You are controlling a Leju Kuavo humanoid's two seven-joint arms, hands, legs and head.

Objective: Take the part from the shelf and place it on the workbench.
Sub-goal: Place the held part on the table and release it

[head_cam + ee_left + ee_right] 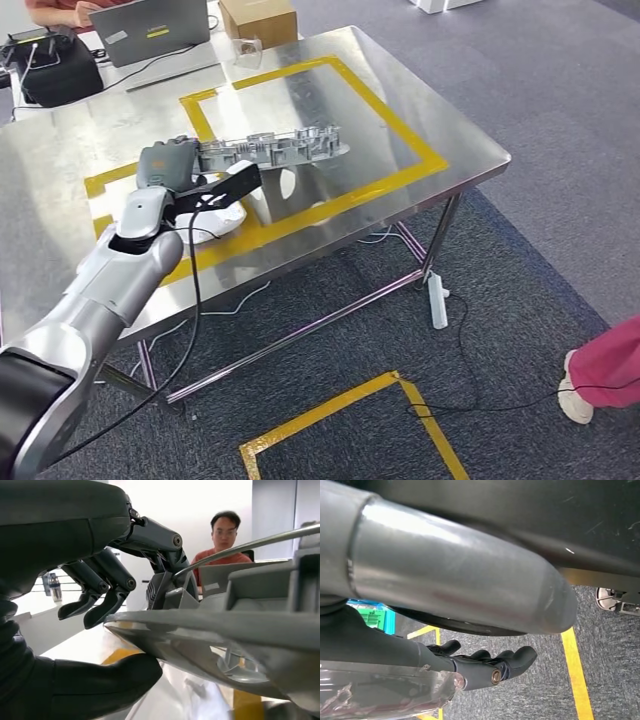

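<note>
Steel surface (453, 140), marked with a yellow-tape rectangle (392, 110), spread below and ahead. Over the marked zone, a round cast-metal part (279, 150), held level and low above the steel, with a reflection beneath it (contact with the steel cannot be told). Seen edge-on, running away from the left robot hand (167, 163) toward the far right corner of the tape; near side gripped, far side free. At the wrist camera, dark fingers (113, 587) curled over the upper face of the part (226, 625) and thumb (105, 680) pressed under its rim: a closed grasp on the casting, not a loose one. Right robot hand (490, 662) hanging low over grey carpet and a yellow floor line, fingers nearly straight and side by side, holding nothing. Left clearly the nearer and the only one engaged. Judged close to done: a short descent along the same heading, keeping the free side from dipping first, then release.
</note>
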